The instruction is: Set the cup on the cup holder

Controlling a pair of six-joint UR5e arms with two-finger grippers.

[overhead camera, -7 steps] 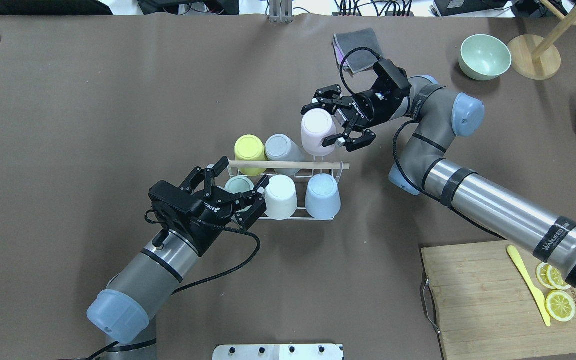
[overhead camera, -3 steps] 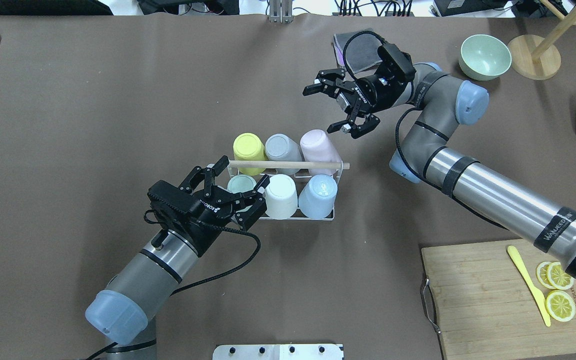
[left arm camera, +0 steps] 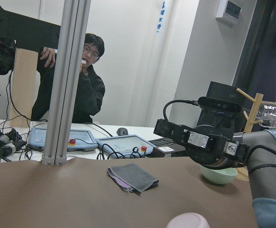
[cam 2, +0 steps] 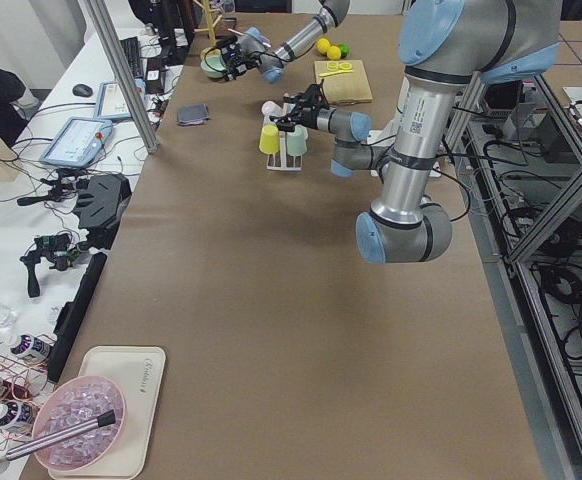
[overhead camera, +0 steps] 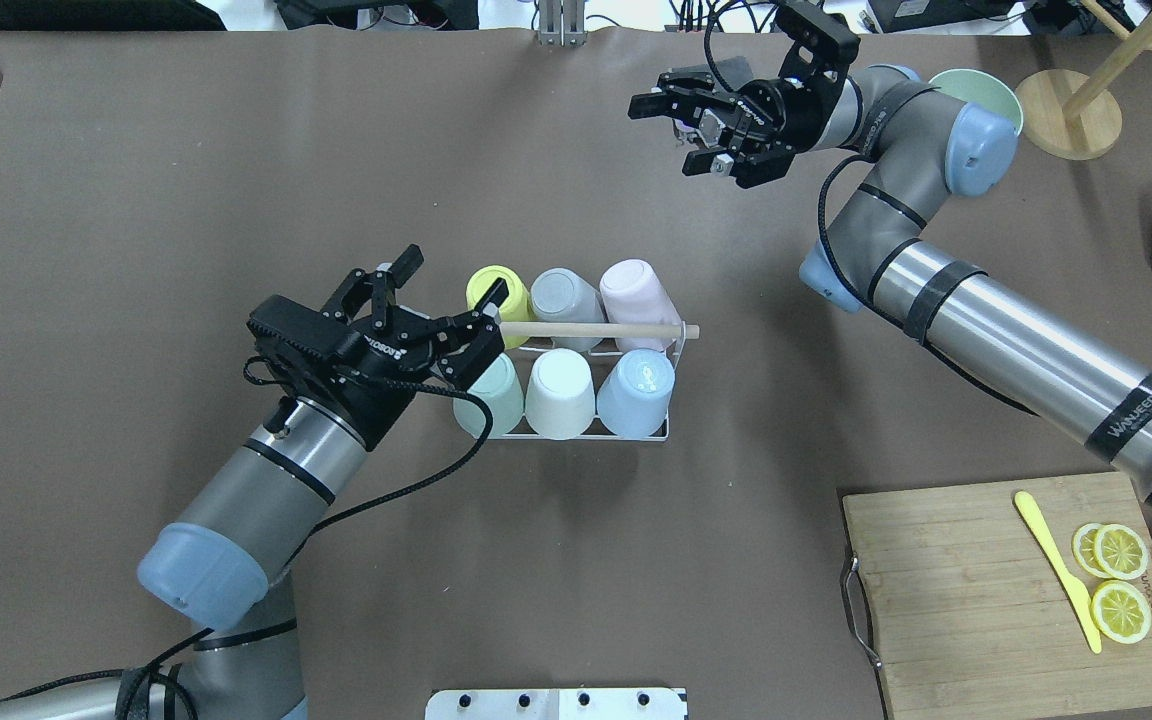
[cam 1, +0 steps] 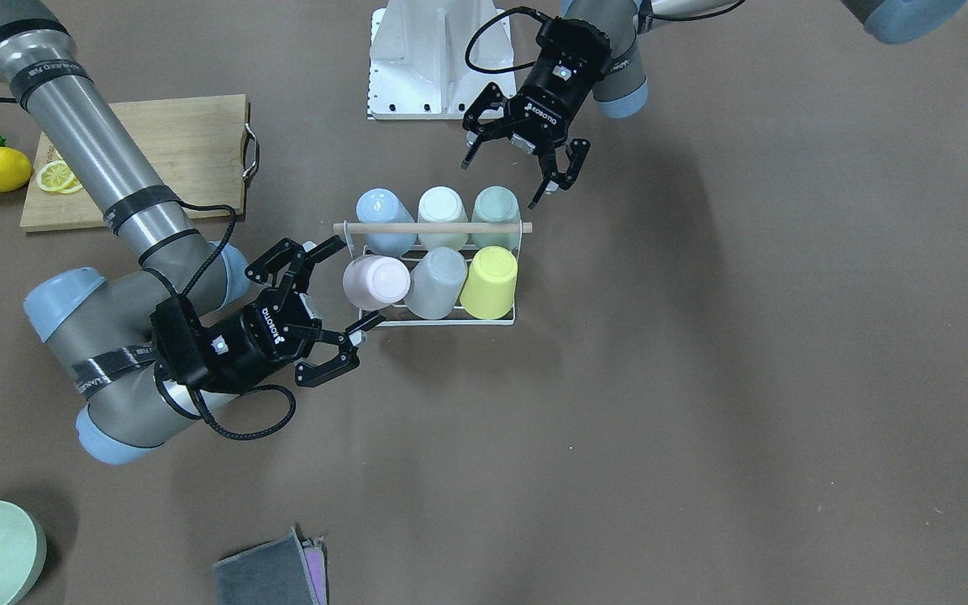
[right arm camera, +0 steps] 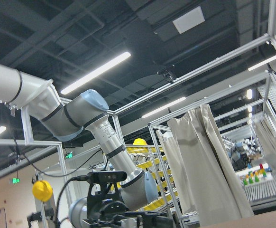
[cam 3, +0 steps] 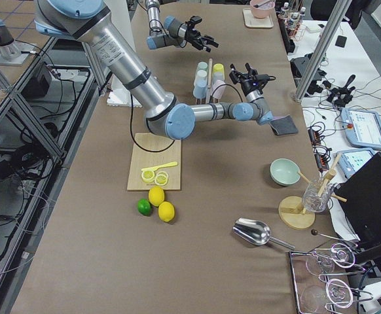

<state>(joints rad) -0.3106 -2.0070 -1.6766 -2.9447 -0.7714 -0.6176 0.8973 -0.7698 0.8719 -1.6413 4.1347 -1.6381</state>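
Clearing both arms away looks like the step in hand, since every place on the cup holder (overhead camera: 586,436) already carries an upturned cup. The holder stands at the middle of the table (overhead camera: 186,200), well apart from all four edges.

At its left end the left gripper (overhead camera: 454,275) hangs with its jaws spread wide and nothing between them, just beside the yellow cup (overhead camera: 489,290) and the tip of the wooden handle (overhead camera: 596,329). It would do best to rise first and then draw off toward the near-left corner, so that it does not brush the handle and drag the holder.

The pink cup (overhead camera: 636,290) sits at the holder's far right corner, leaning a little. Toward the far edge, right of the holder, the right gripper (overhead camera: 661,137) is open and empty, well apart from the cups, with free room around it.

The pegs are covered by the cups, so I cannot tell whether the pink cup is fully seated. Nor can I tell whether a left finger touches the handle or only hovers over it. The wrist cameras help little — the left one catches just a sliver of pink rim at its bottom edge.
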